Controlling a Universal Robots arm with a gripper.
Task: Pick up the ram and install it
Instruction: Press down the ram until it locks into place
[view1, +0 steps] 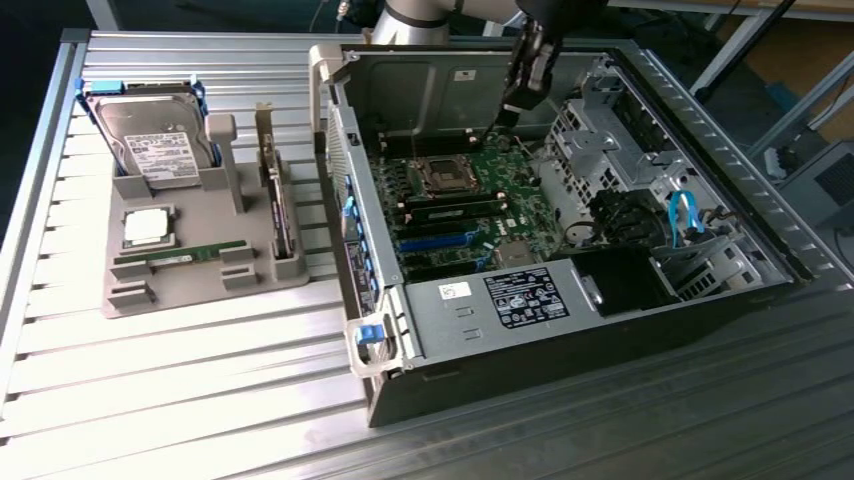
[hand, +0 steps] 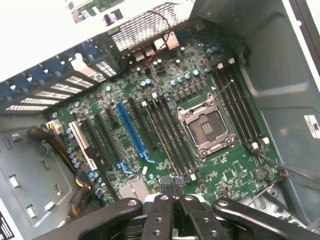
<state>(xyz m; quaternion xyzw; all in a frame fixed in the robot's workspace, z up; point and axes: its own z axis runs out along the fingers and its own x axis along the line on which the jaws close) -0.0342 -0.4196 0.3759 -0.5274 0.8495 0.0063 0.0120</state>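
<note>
The pincer (hand: 172, 184), closed and holding nothing, hangs above the motherboard (hand: 165, 125).

Black gripper (hand: 171, 187) with slim paired fingers (hand: 165, 183), round screws along broad black linkage arms; silver-grey arm tube (view1: 407, 18) at the exterior view's top centre.

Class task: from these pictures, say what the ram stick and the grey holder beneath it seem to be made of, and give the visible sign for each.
Ram stick: likely fibreglass circuit board, shown by its thin, flat green strip. Grey holder: probably moulded or printed plastic, with a matte, even grey surface and blocky slots.
</note>
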